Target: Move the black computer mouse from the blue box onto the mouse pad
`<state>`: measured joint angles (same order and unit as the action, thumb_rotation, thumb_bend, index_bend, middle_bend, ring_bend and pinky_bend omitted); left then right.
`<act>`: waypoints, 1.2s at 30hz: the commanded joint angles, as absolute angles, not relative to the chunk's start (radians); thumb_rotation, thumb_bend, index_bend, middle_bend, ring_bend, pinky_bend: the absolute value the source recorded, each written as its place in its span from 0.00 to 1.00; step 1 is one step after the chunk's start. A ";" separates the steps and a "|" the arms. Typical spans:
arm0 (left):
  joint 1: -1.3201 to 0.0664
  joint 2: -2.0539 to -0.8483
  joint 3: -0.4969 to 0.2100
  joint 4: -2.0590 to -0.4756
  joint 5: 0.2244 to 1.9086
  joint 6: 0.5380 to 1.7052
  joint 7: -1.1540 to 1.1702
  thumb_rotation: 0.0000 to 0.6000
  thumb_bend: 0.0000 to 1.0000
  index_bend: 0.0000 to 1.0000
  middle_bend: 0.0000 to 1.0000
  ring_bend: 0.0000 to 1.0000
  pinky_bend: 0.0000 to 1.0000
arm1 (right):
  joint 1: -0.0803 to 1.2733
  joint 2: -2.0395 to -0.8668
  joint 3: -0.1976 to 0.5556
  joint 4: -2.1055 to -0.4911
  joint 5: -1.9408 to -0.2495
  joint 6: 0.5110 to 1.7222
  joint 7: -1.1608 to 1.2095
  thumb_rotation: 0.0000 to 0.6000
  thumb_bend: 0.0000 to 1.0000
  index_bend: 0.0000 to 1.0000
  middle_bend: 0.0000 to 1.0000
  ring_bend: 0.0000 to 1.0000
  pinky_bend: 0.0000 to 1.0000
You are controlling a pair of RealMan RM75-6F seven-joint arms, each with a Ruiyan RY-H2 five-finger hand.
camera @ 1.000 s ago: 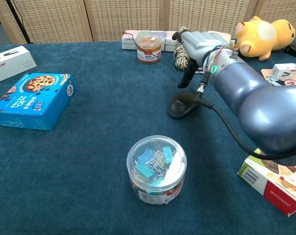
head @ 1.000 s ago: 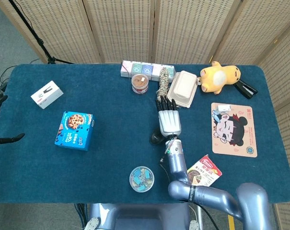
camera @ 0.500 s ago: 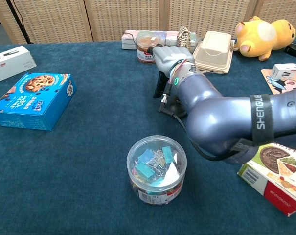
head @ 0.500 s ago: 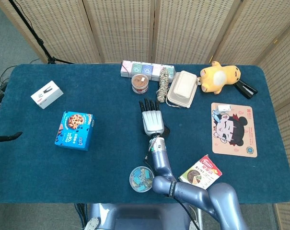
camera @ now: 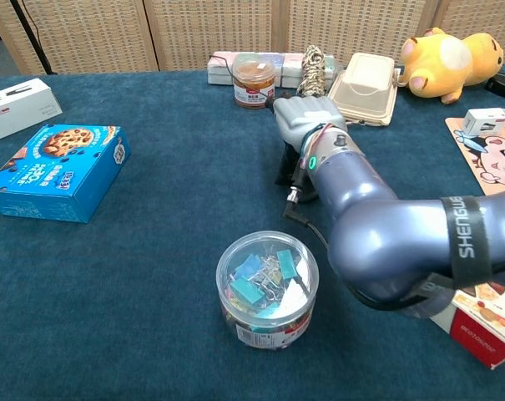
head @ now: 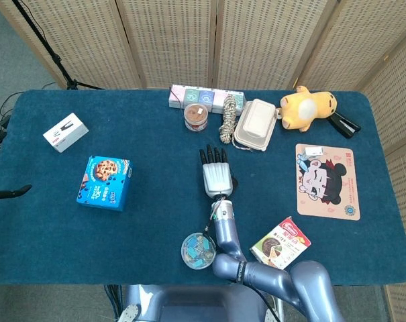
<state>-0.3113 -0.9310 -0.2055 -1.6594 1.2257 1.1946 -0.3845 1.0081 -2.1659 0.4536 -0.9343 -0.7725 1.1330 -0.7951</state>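
My right hand [head: 218,174] hovers near mid-table with its dark fingers stretched away from me; in the chest view the right hand [camera: 306,117] has its fingers pointing away from me, nearly level. The black mouse is hidden beneath the hand and forearm; only a dark sliver [head: 234,181] peeks out on its right, and I cannot tell whether that is the mouse. Nothing shows between the fingers. The blue box [head: 105,182] [camera: 56,171] lies far to the left with nothing on top. The cartoon mouse pad [head: 327,181] [camera: 496,159] lies at the right. My left hand is at the far left edge of the head view.
A tub of clips [head: 198,250] [camera: 267,288] stands just in front of my forearm. A jar [head: 196,118], rope coil [head: 227,121] and beige lunchbox [head: 255,125] stand behind the hand. A small white item [head: 315,151] sits on the pad's corner. A snack box [head: 280,243] lies near right.
My right hand swung left from over the exposed mouse, then drifted slightly back right. The mouse, plain on the cloth a second ago, is now covered by the arm.
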 commanded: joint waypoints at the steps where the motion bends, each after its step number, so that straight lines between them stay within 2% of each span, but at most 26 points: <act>1: -0.311 -0.932 -0.204 -1.664 1.230 1.195 -0.379 1.00 0.03 0.00 0.00 0.00 0.00 | 0.923 -2.100 0.407 -1.062 -0.770 1.209 -0.851 1.00 0.00 0.00 0.00 0.00 0.00; 8: -0.311 -0.938 -0.201 -1.676 1.234 1.194 -0.352 1.00 0.03 0.00 0.00 0.00 0.00 | 0.823 -1.987 0.372 -1.248 -0.755 1.302 -0.914 1.00 0.00 0.00 0.00 0.00 0.00; 14: -0.312 -0.943 -0.199 -1.685 1.236 1.196 -0.327 1.00 0.03 0.00 0.00 0.00 0.00 | 0.768 -1.914 0.391 -1.286 -0.710 1.336 -0.925 1.00 0.00 0.00 0.00 0.00 0.00; 21: -0.310 -0.943 -0.197 -1.692 1.241 1.196 -0.315 1.00 0.03 0.00 0.00 0.00 0.00 | 0.749 -1.881 0.429 -1.296 -0.643 1.295 -0.897 1.00 0.00 0.00 0.00 0.00 0.00; 29: -0.305 -0.939 -0.198 -1.688 1.248 1.199 -0.332 1.00 0.03 0.00 0.00 0.00 0.00 | 0.755 -1.850 0.490 -1.316 -0.570 1.190 -0.801 1.00 0.00 0.00 0.00 0.00 0.00; 36: -0.306 -0.937 -0.200 -1.682 1.246 1.190 -0.342 1.00 0.03 0.00 0.00 0.00 0.00 | 0.767 -1.832 0.514 -1.347 -0.519 1.169 -0.765 1.00 0.00 0.00 0.00 0.00 0.00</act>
